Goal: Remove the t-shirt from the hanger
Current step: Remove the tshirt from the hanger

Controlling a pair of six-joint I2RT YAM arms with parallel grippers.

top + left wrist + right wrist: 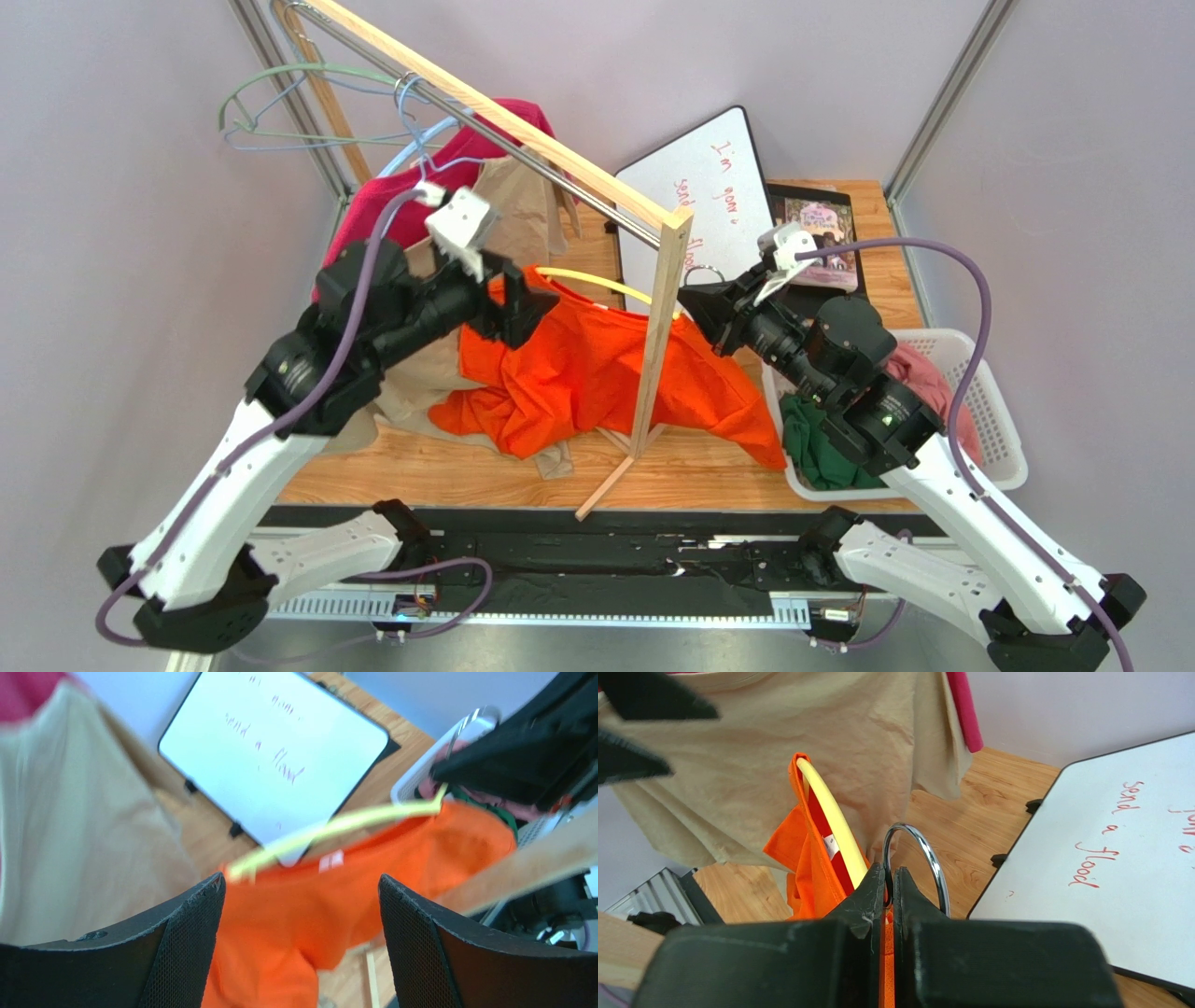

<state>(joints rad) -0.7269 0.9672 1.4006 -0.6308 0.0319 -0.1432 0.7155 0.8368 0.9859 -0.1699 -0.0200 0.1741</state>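
An orange t-shirt (pixel 589 371) hangs from a yellow hanger (pixel 596 284) and droops onto the wooden table. My right gripper (pixel 697 305) is shut on the hanger's metal hook (pixel 927 861), with the yellow arm (pixel 833 829) and orange cloth (pixel 805 861) just beyond its tips (pixel 889 875). My left gripper (pixel 522 311) stands wide open at the hanger's left end. In the left wrist view the shirt (pixel 302 917) and hanger (pixel 330 831) lie beyond its spread fingers (pixel 302 885), with nothing between them.
A wooden rack bar (pixel 477 105) runs diagonally overhead, and its post (pixel 659 329) stands in front of the shirt. A beige garment (pixel 512 210), a pink garment (pixel 379 196) and empty hangers (pixel 302 105) hang at the back left. A whiteboard (pixel 709 182) and a white basket (pixel 968 420) of clothes lie to the right.
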